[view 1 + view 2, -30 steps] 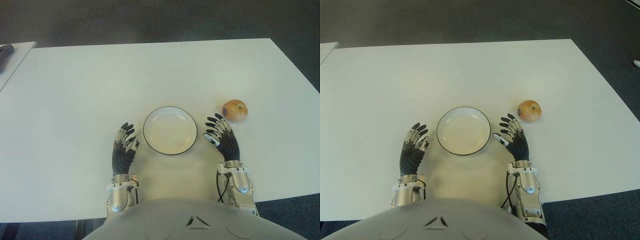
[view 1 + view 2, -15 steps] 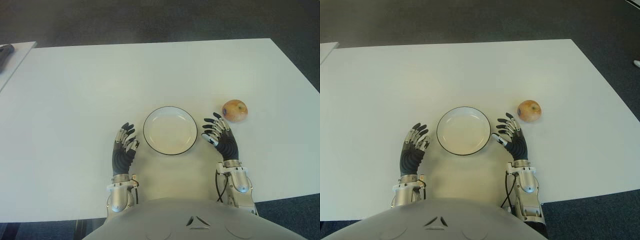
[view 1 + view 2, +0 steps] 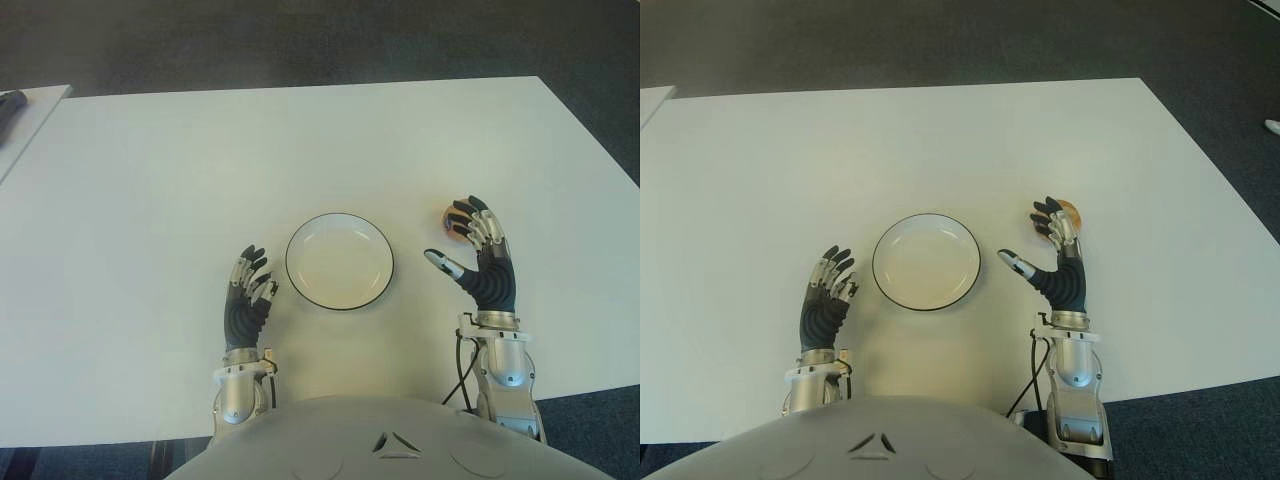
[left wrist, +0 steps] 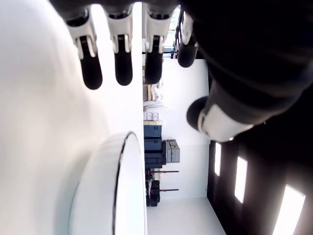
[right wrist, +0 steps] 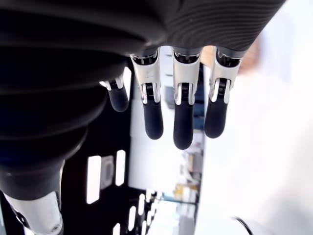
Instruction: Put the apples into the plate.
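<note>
The right hand (image 3: 483, 262) is raised to the right of the plate (image 3: 339, 260), palm facing inward toward it, with the four fingers (image 5: 182, 120) extended and slightly apart and the thumb held out to the side, pointing at the plate's rim; it grips nothing. The fingertips sit in front of the apple (image 3: 1070, 212), which shows only as a small orange-red sliver behind them, to the right of the plate and a little farther from the robot than the plate's centre. Whether the fingers touch the apple cannot be told from the eye views, and the right wrist view gives only a blurred orange patch behind the bases of the fingers.

The left hand (image 3: 247, 297) shows just to the left of the plate, on the nearer side of its rim, fingers loosely extended and holding nothing. In the left wrist view its fingertips hang close to the white surface with the plate's dark-edged rim nearby.

The plate is a round white dish with a thin dark rim, lying flat on the white table (image 3: 200, 170) in front of the robot's torso, between the two hands. Nothing lies in it. Far off to the left of the plate, a dark object (image 3: 10, 101) sits on the corner of a second white surface
</note>
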